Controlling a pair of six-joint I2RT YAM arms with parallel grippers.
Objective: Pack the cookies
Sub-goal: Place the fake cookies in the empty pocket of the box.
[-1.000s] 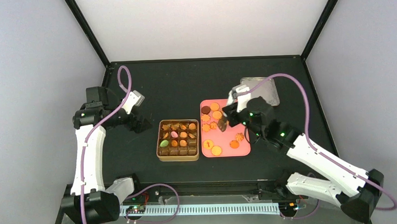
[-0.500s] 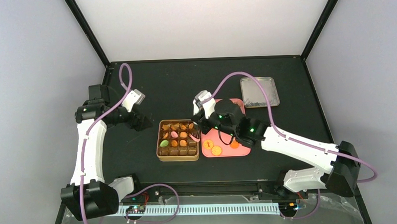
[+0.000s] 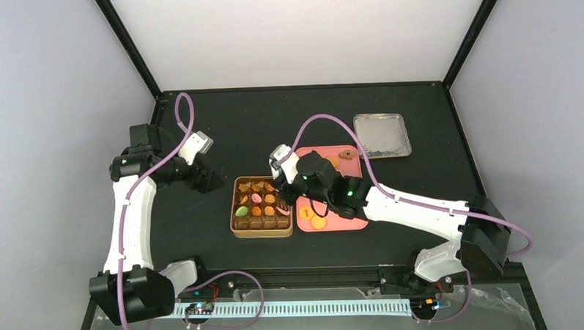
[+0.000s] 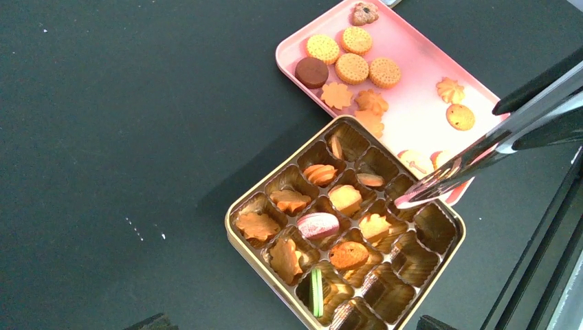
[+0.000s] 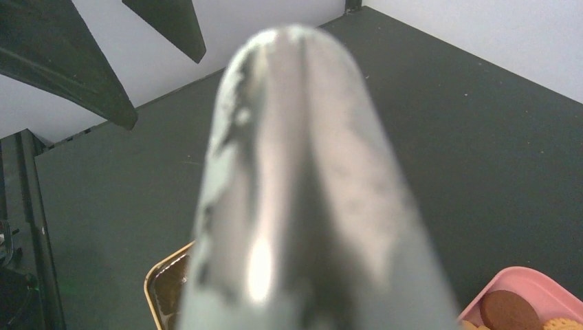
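Right fingers [image 4: 543, 82] clamp tongs [image 4: 474, 157] near round and flower-shaped golden cookies [image 4: 351, 68].

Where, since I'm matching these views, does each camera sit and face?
Top external: above and behind the bases, looking down on the table; both arms, left hand and right hand show.
Left wrist: on the left arm, looking down at the tin and pink tray; only its fingertips show.
Right wrist: looks along the blurred tongs it holds; the left hand's fingers show upper left.
Shared: tin, tray and tongs appear in all three.
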